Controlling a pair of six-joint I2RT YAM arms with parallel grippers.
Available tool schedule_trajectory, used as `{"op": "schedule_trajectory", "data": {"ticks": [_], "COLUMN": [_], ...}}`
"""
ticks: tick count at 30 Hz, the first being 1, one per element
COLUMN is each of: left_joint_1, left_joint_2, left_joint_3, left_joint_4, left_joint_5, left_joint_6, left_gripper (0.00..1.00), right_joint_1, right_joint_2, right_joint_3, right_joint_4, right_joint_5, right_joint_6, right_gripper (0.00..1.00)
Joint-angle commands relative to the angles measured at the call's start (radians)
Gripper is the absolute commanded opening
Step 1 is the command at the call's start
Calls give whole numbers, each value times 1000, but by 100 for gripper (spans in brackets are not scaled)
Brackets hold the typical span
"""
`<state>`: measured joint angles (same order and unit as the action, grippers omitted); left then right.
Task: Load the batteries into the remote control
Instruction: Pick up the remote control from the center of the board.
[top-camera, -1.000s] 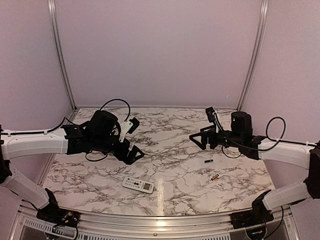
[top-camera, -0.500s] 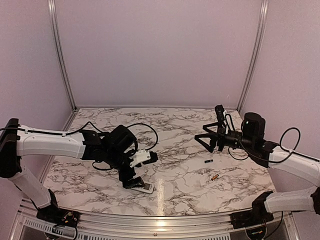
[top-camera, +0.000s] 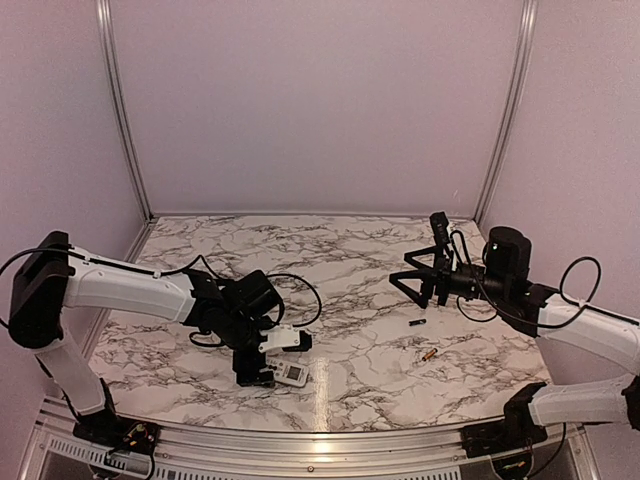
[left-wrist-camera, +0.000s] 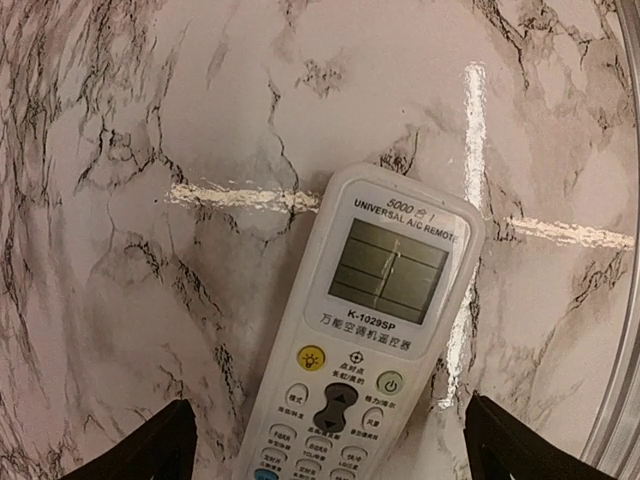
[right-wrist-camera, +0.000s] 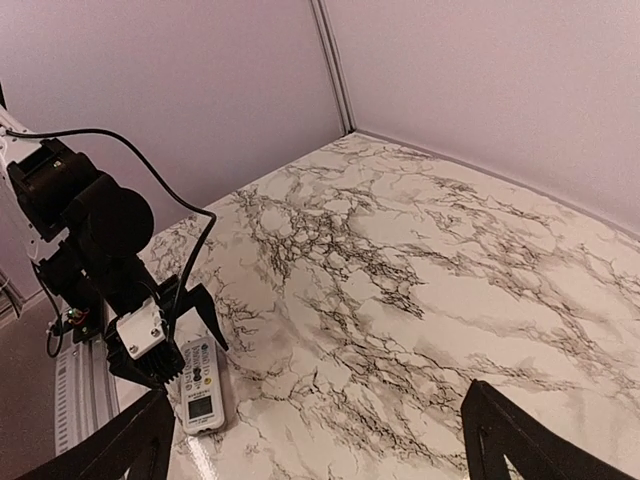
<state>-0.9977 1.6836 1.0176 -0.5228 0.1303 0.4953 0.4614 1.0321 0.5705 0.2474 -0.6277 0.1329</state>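
Note:
The white remote control (left-wrist-camera: 372, 322) lies face up on the marble table, display end pointing away from my left wrist; it also shows in the top view (top-camera: 292, 375) and the right wrist view (right-wrist-camera: 200, 387). My left gripper (top-camera: 272, 362) is open, low over the remote, one finger on each side of its button end (left-wrist-camera: 330, 425), not touching it. The blackish battery (top-camera: 418, 324) and the gold battery (top-camera: 429, 354) lie on the table at the right. My right gripper (top-camera: 415, 285) is open and empty, above and behind the black battery (right-wrist-camera: 315, 430).
The table's front metal rail (top-camera: 320, 440) runs just in front of the remote. Purple walls enclose the table on three sides. The left arm's cable (top-camera: 300, 290) loops over the table beside the wrist.
My left gripper has swung from the left rear of the table down to the remote and now straddles it. The right arm shifted slightly right earlier, then held still.

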Motion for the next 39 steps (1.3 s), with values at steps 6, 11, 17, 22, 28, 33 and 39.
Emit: {"op": "schedule_trajectory", "data": {"ticks": [6, 11, 17, 22, 28, 33, 39], "left_joint_1": [-1, -1, -1, -3, -4, -4, -2], "left_joint_2": [54, 88, 90, 106, 73, 8, -70], "left_joint_3": [-12, -6, -3, 17, 38, 74, 108], "left_joint_4": [-52, -51, -62, -62, -42, -31, -48], "left_joint_5": [-62, -64, -28, 27, 130, 287, 459], "left_joint_6": [34, 30, 12, -51, -90, -100, -134], "left_gripper": [91, 83, 64, 47, 35, 29, 28], "right_joint_1": [10, 10, 10, 10, 10, 11, 100], "right_joint_2": [0, 6, 6, 16, 16, 22, -60], "right_joint_3": [3, 12, 11, 6, -13, -25, -70], "right_joint_4": [19, 3, 1, 9, 21, 33, 64], "right_joint_5": [-27, -35, -28, -16, -12, -70, -135], "right_joint_6": [-19, -33, -35, -30, -19, -12, -40], "right_gripper": [99, 99, 99, 99, 99, 99, 99]}}
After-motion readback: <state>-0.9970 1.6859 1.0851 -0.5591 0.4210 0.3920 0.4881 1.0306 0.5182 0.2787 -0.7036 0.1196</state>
